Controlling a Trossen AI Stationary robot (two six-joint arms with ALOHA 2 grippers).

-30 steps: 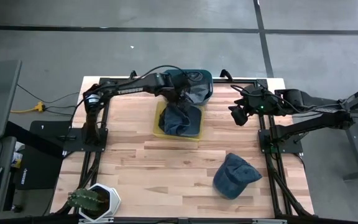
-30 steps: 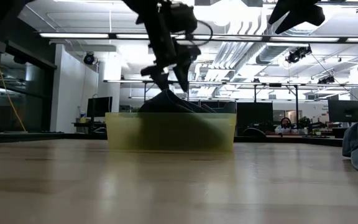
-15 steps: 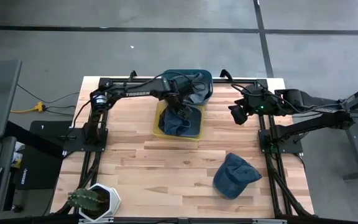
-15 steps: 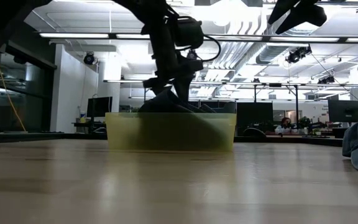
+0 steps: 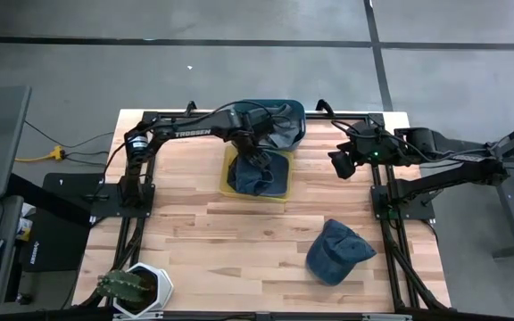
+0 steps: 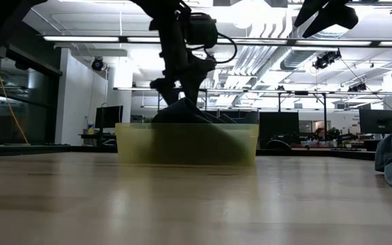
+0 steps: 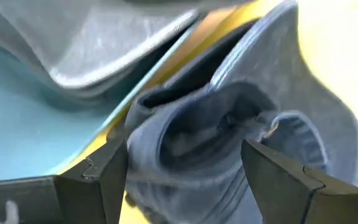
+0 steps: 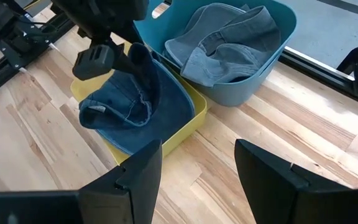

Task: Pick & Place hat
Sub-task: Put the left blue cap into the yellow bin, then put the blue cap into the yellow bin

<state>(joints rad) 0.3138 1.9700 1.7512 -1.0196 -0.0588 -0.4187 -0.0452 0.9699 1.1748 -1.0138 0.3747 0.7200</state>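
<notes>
A dark blue denim hat (image 5: 259,176) lies crumpled in the yellow tray (image 5: 253,198) at the table's far middle, with one bunched part standing up at the tray's far side. My left gripper (image 7: 185,174) points steeply down over that raised part and is open. My right gripper (image 5: 342,168) hangs open above the far right of the table, touching nothing. A second blue hat (image 5: 337,252) lies on the boards near the right front. My left gripper does not yet pinch the hat's raised, bunched fold (image 7: 142,162) of several layers between its two widely spread fingers. It comes from above, slanting down. The rest of the hat (image 8: 129,106) lies in the yellow tray, rising in a peak (image 6: 182,103) to the fingers.
A teal tub (image 5: 296,109) holding a grey hat (image 5: 279,132) stands right behind the tray, at the table's far edge. A potted cactus (image 5: 132,287) sits at the near left corner. Bare boards lie between the tray and the front edge.
My left gripper has tipped more steeply down and rolled a little over the tray, staying open. The hat stays in the tray with the same peaked shape.
</notes>
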